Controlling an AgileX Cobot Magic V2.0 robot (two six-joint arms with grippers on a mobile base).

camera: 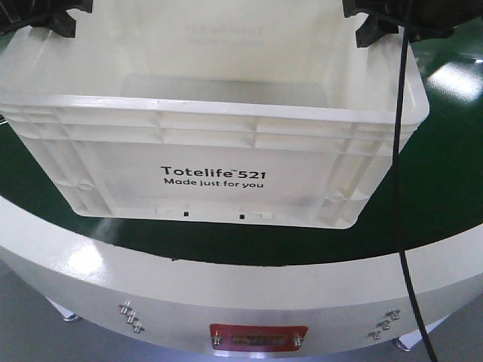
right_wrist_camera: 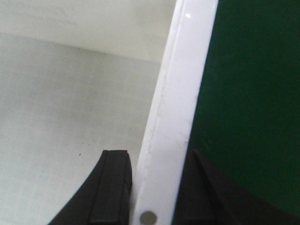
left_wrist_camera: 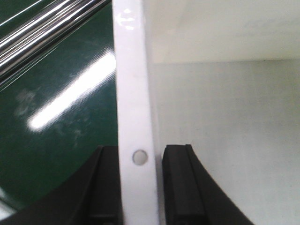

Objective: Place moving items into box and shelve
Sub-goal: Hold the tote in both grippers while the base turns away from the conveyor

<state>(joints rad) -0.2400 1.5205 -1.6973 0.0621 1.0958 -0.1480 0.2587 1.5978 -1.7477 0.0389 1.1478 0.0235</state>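
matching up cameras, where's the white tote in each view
Front: white tote fills the middle, print facing the camera.
Left wrist: its rim runs up the centre, interior right.
Right wrist: rim right of centre, interior left.
Shared: green tabletop beside it.

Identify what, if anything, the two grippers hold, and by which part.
The box: left gripper and right gripper each straddle its rim at opposite ends, one finger inside, one outside. Both clamp it.
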